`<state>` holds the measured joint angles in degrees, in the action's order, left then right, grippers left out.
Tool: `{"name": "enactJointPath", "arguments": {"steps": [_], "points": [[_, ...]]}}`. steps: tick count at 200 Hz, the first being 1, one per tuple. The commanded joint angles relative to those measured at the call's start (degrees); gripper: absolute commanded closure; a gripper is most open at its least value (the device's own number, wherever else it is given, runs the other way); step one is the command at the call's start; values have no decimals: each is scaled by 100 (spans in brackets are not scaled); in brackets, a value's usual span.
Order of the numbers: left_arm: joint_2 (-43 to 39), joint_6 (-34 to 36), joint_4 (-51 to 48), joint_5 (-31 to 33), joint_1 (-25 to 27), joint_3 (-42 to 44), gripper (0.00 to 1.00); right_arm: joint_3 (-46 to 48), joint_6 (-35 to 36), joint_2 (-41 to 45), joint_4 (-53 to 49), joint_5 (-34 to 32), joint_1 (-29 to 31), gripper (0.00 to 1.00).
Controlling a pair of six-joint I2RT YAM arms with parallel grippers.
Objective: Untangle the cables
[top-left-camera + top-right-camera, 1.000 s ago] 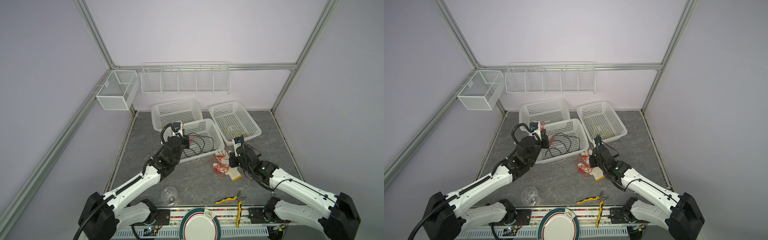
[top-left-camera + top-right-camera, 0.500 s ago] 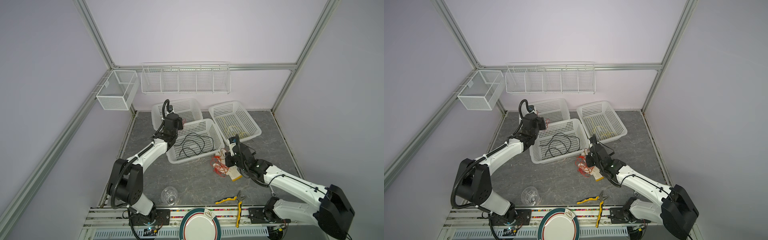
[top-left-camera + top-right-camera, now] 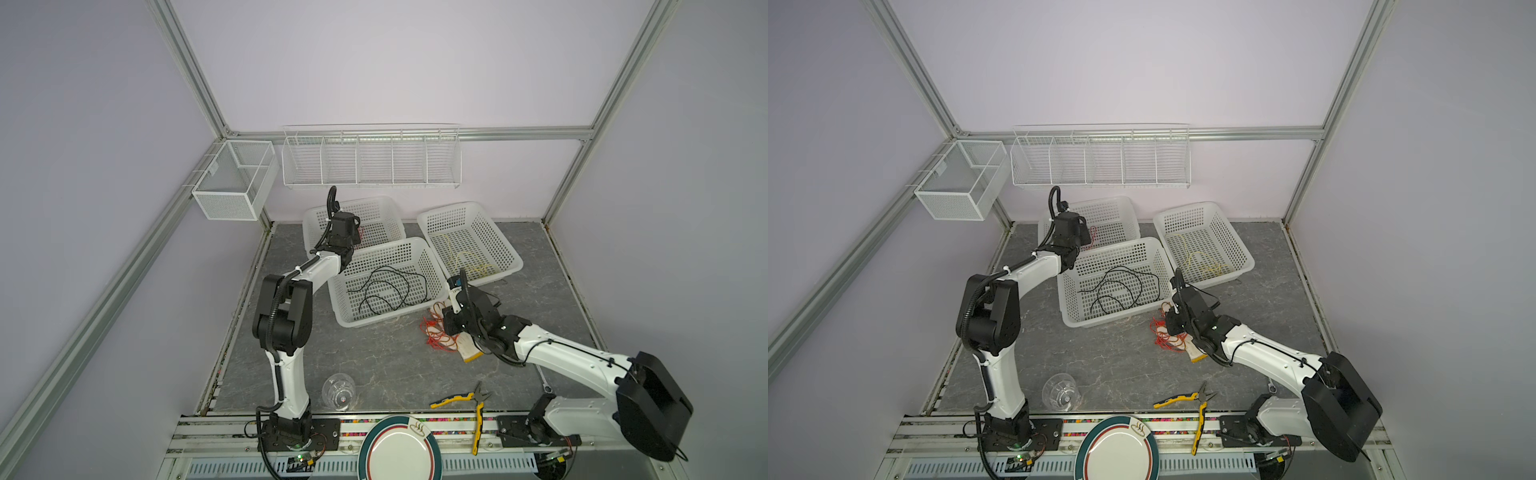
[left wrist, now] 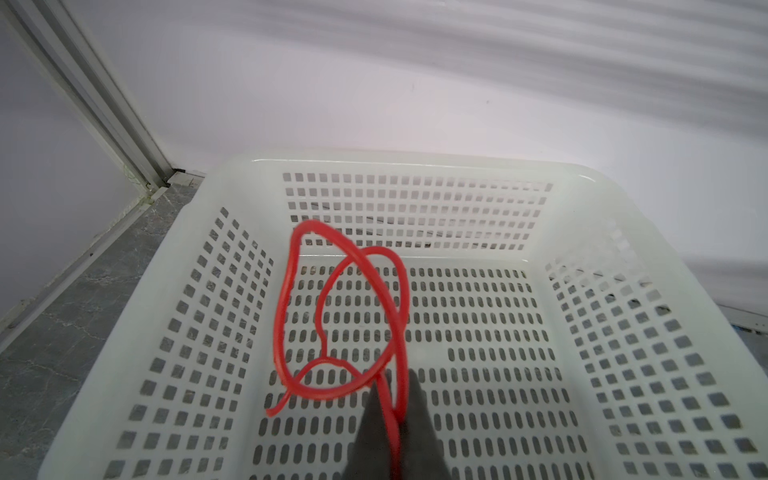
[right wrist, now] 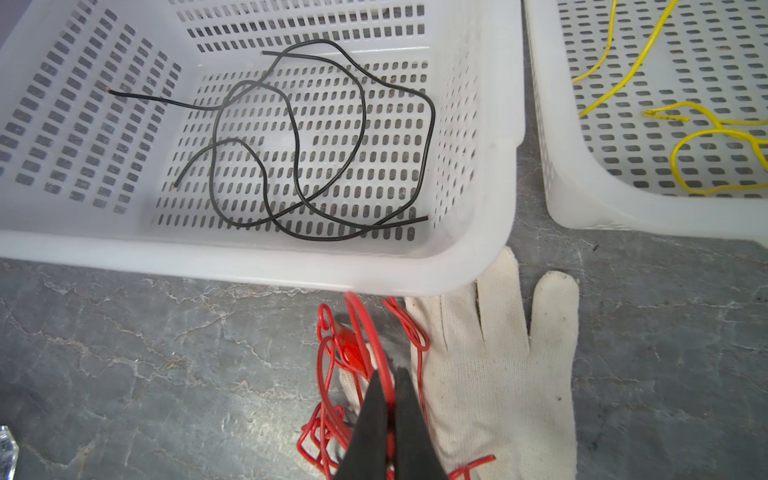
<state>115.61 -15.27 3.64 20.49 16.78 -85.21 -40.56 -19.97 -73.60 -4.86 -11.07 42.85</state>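
Left gripper (image 4: 392, 395), pinched shut on one red cable (image 4: 284, 299) that loops just beyond its tips above the basket (image 4: 415, 163), should sink lower before we release, while our right gripper (image 5: 388, 378), clamped on the red tangle (image 5: 365, 324) beside the glove (image 5: 498, 365), pins the rest.

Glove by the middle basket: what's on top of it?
Partly across the glove lie red cables; the right tool pinches one strand there. What lies beneath the tool is hidden.
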Motion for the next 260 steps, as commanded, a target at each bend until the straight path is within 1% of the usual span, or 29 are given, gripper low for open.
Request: {"name": "enactJointPath", "arguments": {"steps": [1,13,29,39,60,98,117,155,192,212,229,255,260], "points": [[223,-378,-662,-118,-112,-469,100,-170,114,-86,77,38,28,93],[306,-388,-829,-103,-125,-578,100,-198,111,-114,73,43,25,93],[314,-381,-871,-80,-123,-561,84,-247,115,-159,65,73,33,93],[291,-370,-829,-79,-122,-499,78,-259,123,-175,64,91,40,93],[205,-308,-759,-114,-126,-380,70,-279,130,-176,40,88,59,93],[-52,-225,-688,-328,-129,-176,62,-278,177,-4,-65,-63,85,93],[-272,-155,-534,-565,-118,52,58,-277,227,164,-156,-225,90,93],[-813,-60,-134,-1441,-114,643,55,-314,461,675,-378,-472,86,93],[-1479,86,257,-1855,14,1326,53,-304,854,1432,-436,-357,90,93],[-1861,393,360,-1956,195,1641,53,-345,1030,1882,-437,-330,88,93],[-2220,884,526,-2135,448,1987,53,-453,1131,2171,-428,-235,87,93],[-2827,1586,1054,-2600,868,2744,50,-941,1298,2314,-664,153,92,94],[-2938,1674,1168,-2670,947,2900,49,-1177,1302,2315,-705,170,87,93]]}}
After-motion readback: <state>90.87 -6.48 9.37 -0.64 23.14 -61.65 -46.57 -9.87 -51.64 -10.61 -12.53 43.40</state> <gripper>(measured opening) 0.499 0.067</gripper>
